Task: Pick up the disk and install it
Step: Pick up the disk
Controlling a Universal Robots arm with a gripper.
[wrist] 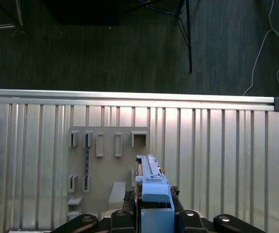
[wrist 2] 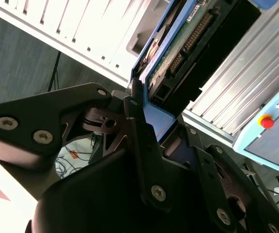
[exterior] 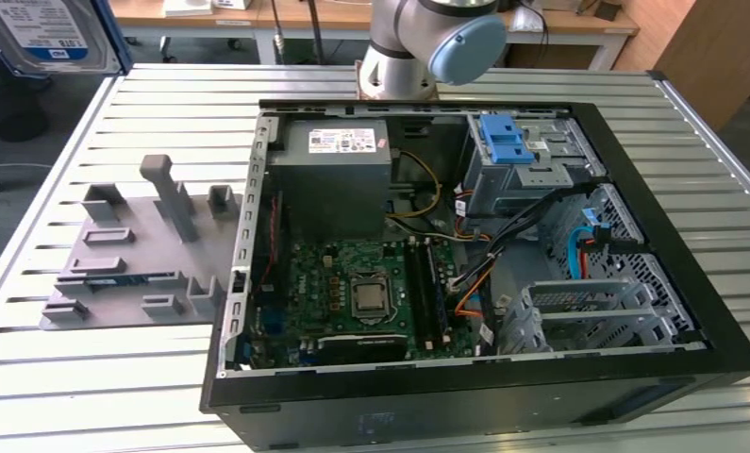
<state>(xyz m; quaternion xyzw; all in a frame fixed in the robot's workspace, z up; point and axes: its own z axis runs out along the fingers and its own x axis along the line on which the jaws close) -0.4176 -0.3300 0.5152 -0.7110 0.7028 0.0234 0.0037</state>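
My arm is up high over the table (wrist: 217,155) and its grey rack (wrist: 105,160). My gripper (wrist: 155,212) is squeezed tight on the disk (wrist: 149,177), holding it up on its edge.

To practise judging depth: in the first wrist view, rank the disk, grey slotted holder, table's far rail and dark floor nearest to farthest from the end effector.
1. The disk: clamped in the end effector.
2. Grey slotted holder: on the table.
3. Table's far rail: at the table's edge.
4. Dark floor: beyond the rail.
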